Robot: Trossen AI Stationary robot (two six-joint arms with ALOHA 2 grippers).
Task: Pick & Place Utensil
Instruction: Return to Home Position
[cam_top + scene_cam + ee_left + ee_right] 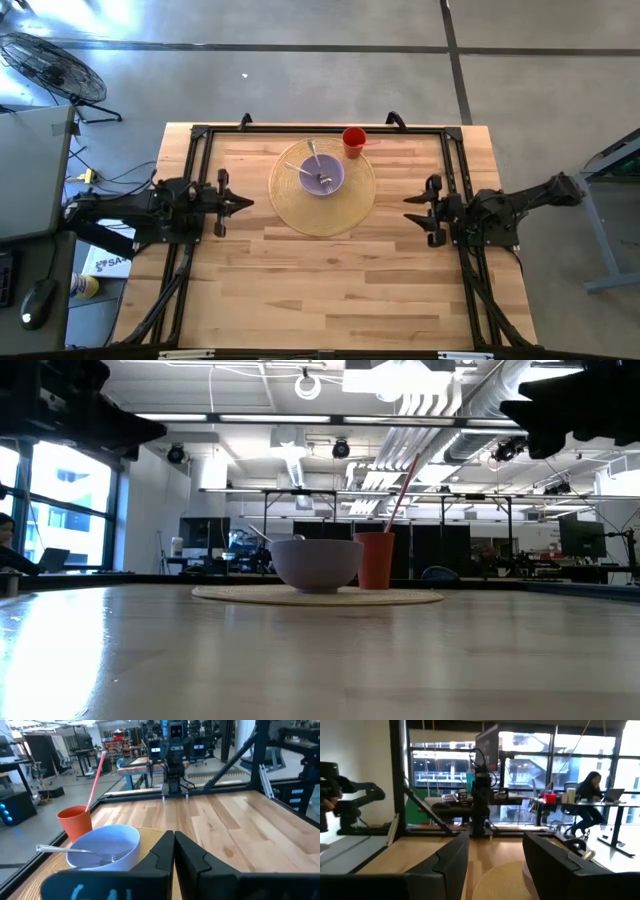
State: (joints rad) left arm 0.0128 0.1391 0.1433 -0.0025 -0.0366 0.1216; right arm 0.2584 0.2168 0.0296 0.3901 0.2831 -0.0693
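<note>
Orange cup [353,141] just beside violet bowl [316,568] on round mat [300,212]

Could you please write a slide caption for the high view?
Utensils in violet bowl, straw in orange cup; left gripper shut, right gripper open.

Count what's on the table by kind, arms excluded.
Violet bowl: 1
Orange cup: 1
Pink straw: 1
Silver utensils in the bowl: 2
Round woven mat: 1
Total: 6
</note>
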